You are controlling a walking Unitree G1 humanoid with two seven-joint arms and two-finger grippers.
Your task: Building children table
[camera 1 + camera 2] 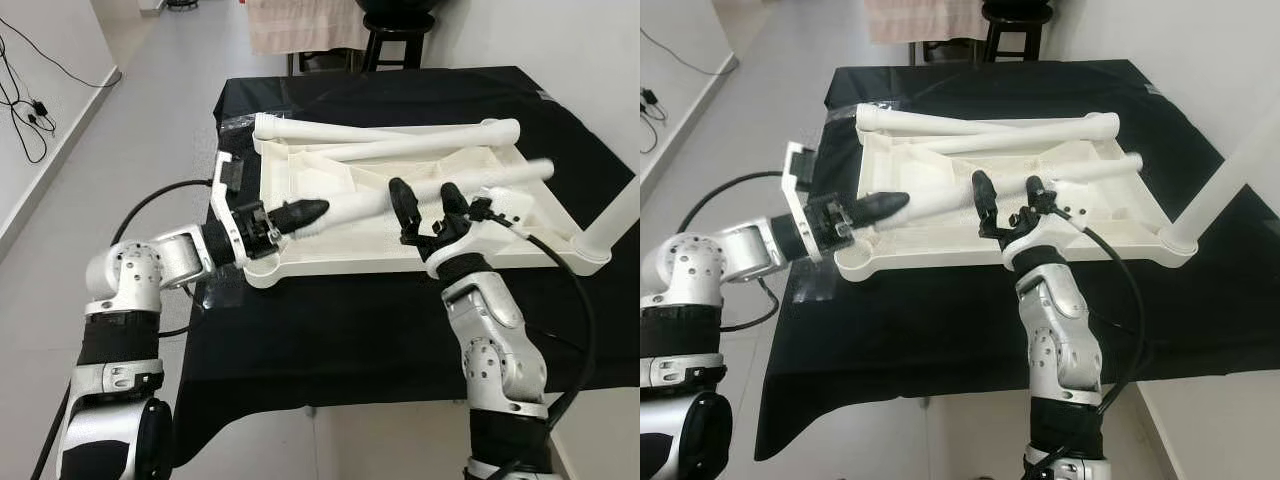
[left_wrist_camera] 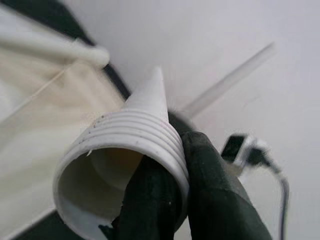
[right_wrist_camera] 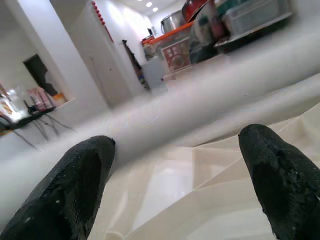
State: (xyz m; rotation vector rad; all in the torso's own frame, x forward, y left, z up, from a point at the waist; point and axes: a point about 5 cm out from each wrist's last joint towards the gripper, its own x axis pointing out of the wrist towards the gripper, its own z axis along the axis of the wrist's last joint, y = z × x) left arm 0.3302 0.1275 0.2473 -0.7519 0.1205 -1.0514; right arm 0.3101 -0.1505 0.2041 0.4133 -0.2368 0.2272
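Silver arms fill the foreground, one rising on each side toward a black-draped table point(image 1: 330, 330). On it lies the upside-down white tabletop point(image 1: 330, 262), ribbed underside showing, its far-right corner inside the cloth's edge.

Left gripper point(image 1: 305, 212) is clenched on the end of a white table leg point(image 1: 440, 190), lifted across the tabletop's near half. The left wrist view shows that end close up: a hollow tube with screw threads, black fingers point(image 2: 210, 190) pinching its rim, one seemingly inside the opening. How far the leg's far tip clears the plastic is hard to judge; it is blurred near the tabletop's right rim.

Right gripper point(image 1: 428, 205) stands upright just in front of that same leg, fingers spread wide, grasping nothing. In the right wrist view the leg is a pale blur crossing just beyond the two fingertips point(image 3: 75, 175); whether they touch it cannot be told.

Two more legs point(image 1: 400, 132) lie along the tabletop's far side, crossing near the right. Another white leg point(image 1: 1215, 195) stands screwed into the near-right corner, its top cut off by the frame.

Beyond the table, a dark stool point(image 1: 395, 40) and a pale cloth point(image 1: 300, 25), both cropped. Black cables point(image 1: 25, 110) trail along the left wall.
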